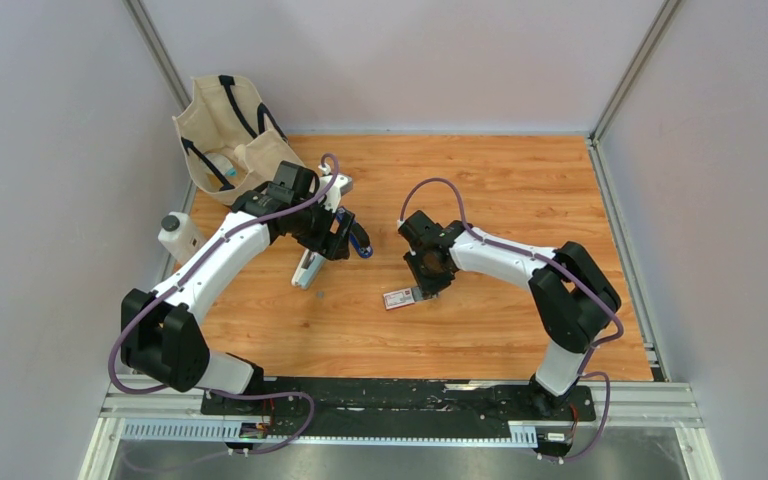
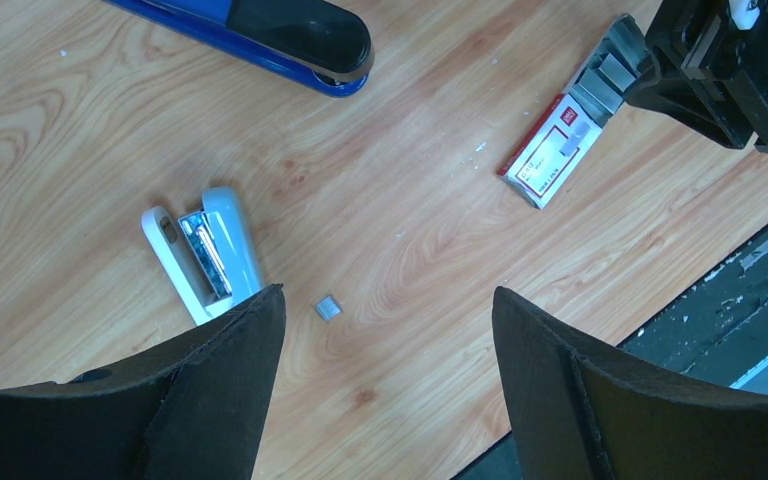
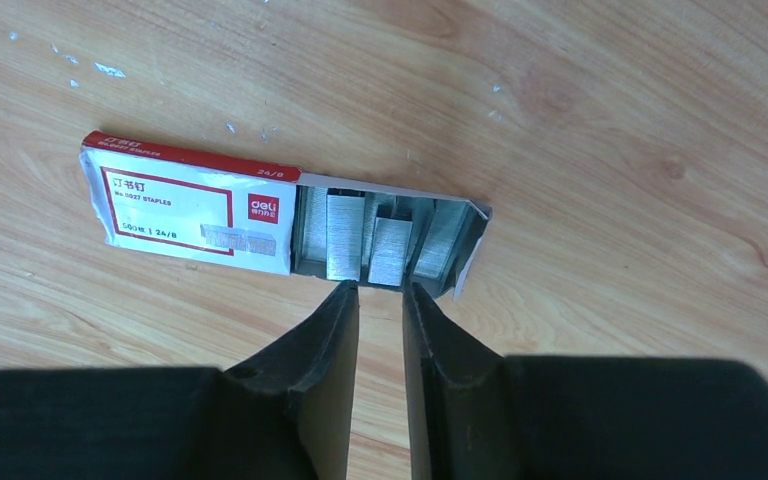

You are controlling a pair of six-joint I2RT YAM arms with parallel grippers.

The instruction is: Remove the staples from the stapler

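The left end effector [image 2: 388, 300] is wide open, gripping nothing, hanging over the wood-grain counter [image 2: 410, 220]. In the left wrist view a small loose silvery staple piece [image 2: 327, 308] lies on the counter between the two dark fingers [image 2: 220, 390], nearer the left-hand one and touching neither. Just left of it, lower left of frame, the white plastic stapler [image 2: 205, 255] lies hinged open with its metal channel facing up; can't tell if staples are in the channel. A blue-and-black stapler [image 2: 280, 35] lies closed at the top of frame, apart from the white one. The right end effector [image 3: 380, 290] is barely open, with a narrow gap and nothing between the fingers. Its tips sit at the near edge of the grey slide-out tray [image 3: 465, 240] of the red-and-white cardboard staple box [image 3: 185, 205], centre of the right wrist view. Short silvery-grey staple strips [image 3: 343, 235] lie side by side in that tray, some overlapping. Can't tell if the tips touch the tray. In the top view the box is at centre frame with the white stapler to its left. A beige canvas bag with black straps [image 1: 222, 135] is at the upper left corner of the counter, and a white bottle with black cap [image 1: 177, 237] is at the counter's left edge.
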